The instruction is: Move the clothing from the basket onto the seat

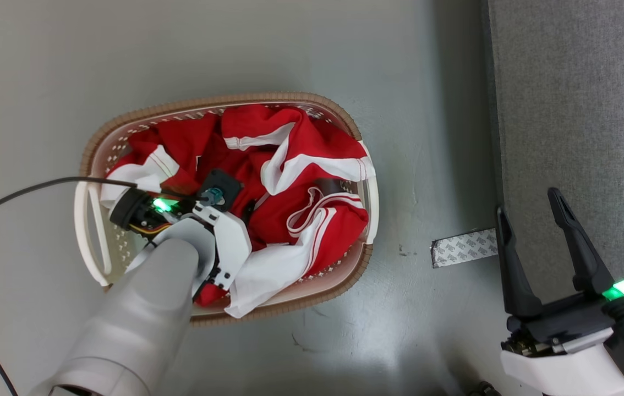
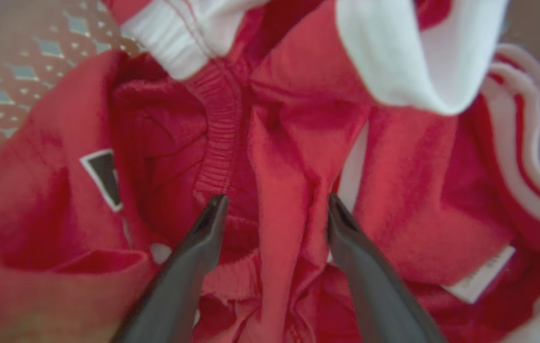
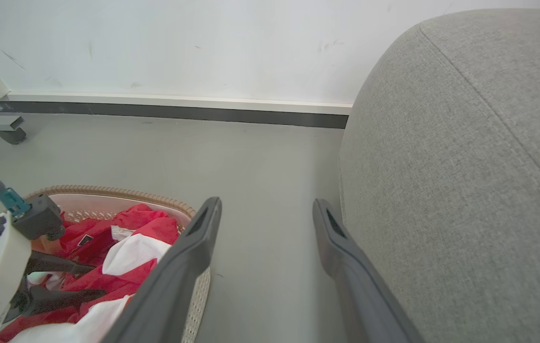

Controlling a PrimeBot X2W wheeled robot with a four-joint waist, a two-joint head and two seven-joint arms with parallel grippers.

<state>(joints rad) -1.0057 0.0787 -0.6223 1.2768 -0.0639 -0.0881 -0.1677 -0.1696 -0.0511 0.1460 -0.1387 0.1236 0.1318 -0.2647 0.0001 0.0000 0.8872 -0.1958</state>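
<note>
- Left gripper (image 2: 275, 209), spread wide, straddles a fold of clothing (image 1: 290, 181) in the basket (image 1: 224, 102), centre frame.
- Right gripper (image 1: 526, 202), spread and empty, lower right beside the seat (image 1: 581, 110) edge.
- Grey floor (image 1: 235, 44) lies between.

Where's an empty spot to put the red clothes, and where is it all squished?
The grey seat on the right is bare. The floor strip between the basket and seat is free too, except a tape piece. The basket is crowded: clothing heaps to its rim, with the left gripper open inside.
</note>
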